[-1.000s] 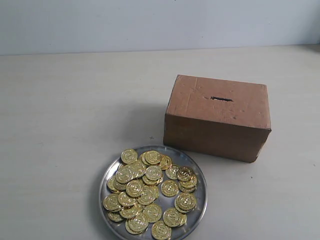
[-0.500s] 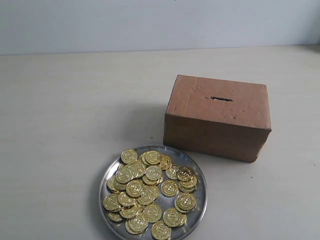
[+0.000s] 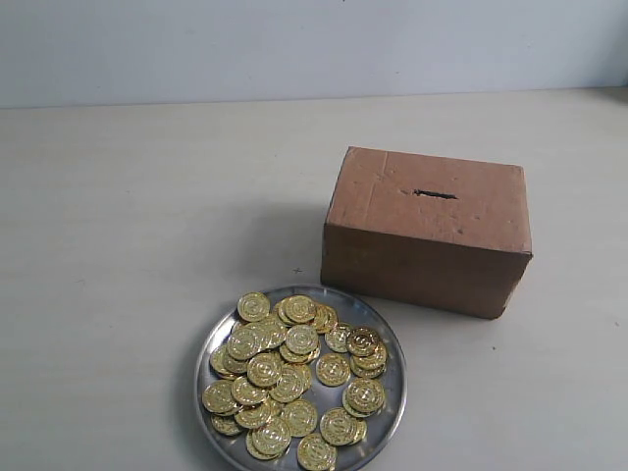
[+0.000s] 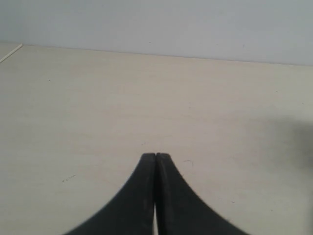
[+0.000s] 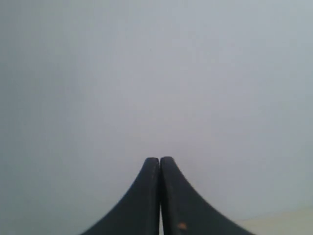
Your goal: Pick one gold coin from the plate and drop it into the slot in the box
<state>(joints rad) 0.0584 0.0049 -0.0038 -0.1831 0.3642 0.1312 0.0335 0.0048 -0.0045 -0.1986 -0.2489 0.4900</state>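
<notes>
A round silver plate (image 3: 385, 334) sits at the front of the exterior view, heaped with several gold coins (image 3: 294, 378). Just behind it to the right stands the brown cardboard box (image 3: 427, 245), with the dark slot (image 3: 434, 194) on its top face. Neither arm shows in the exterior view. My left gripper (image 4: 155, 155) is shut with nothing in it, above bare table. My right gripper (image 5: 160, 159) is also shut and empty, facing a pale grey wall. No coin or plate appears in either wrist view, only a dark sliver of the box at the right edge of the left one.
The pale table (image 3: 147, 226) stretches bare to the left of and behind the box. A grey wall (image 3: 294, 44) closes the far side. The plate's front edge is cut off by the bottom of the exterior view.
</notes>
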